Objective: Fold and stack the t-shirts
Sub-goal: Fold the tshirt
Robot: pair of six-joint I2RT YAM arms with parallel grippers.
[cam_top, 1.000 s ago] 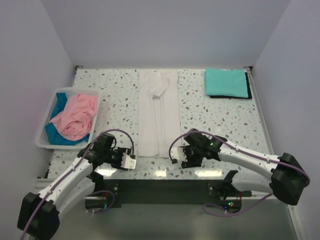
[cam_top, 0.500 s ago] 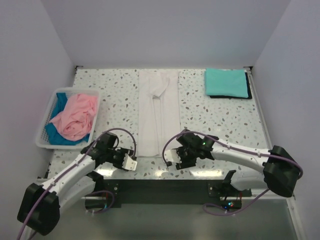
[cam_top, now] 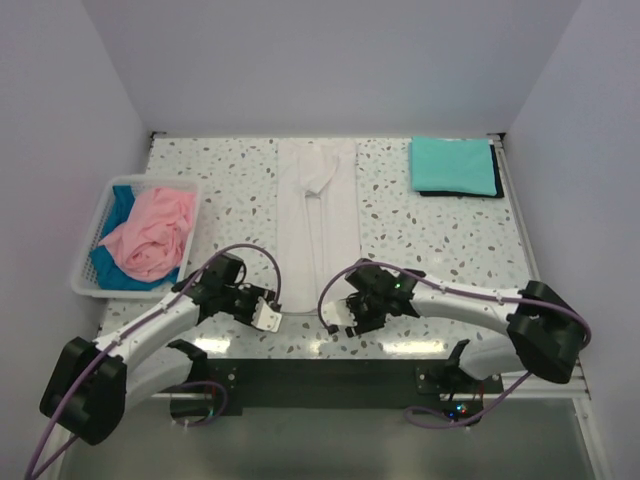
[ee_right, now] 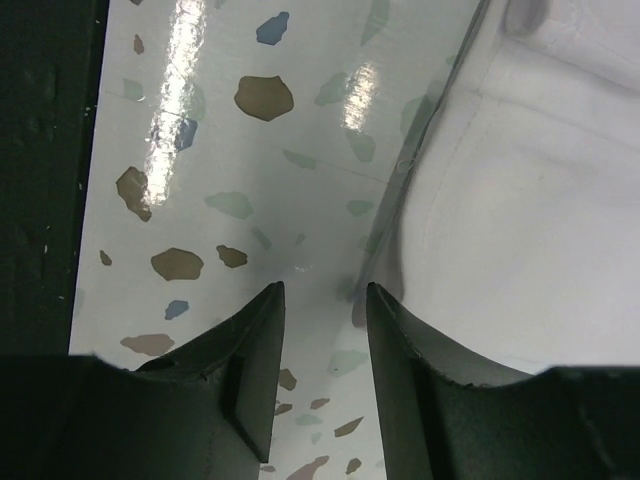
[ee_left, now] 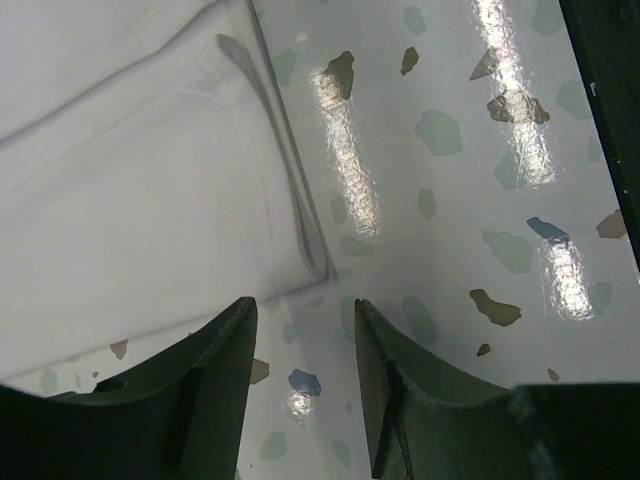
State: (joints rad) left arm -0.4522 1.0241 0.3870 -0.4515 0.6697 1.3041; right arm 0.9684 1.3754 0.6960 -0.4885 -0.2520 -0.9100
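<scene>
slid left pincer [cam_top: 264, 316] and right pincer [cam_top: 338, 320] inward over the last second | kept both parted, gripping nothing | found near hem corners of white t-shirt [cam_top: 317, 230] just ahead of each, flat on worktop [cam_top: 230, 190] | looked set to pinch for the fold, tbh

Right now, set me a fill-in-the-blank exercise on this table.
In the basket, the ____ t-shirt lies on top of the blue t-shirt.
The folded t-shirt at the far right is ____.
The left gripper and the right gripper are both ____, at the near end of the white t-shirt.
Missing words: pink; teal; open.
</scene>
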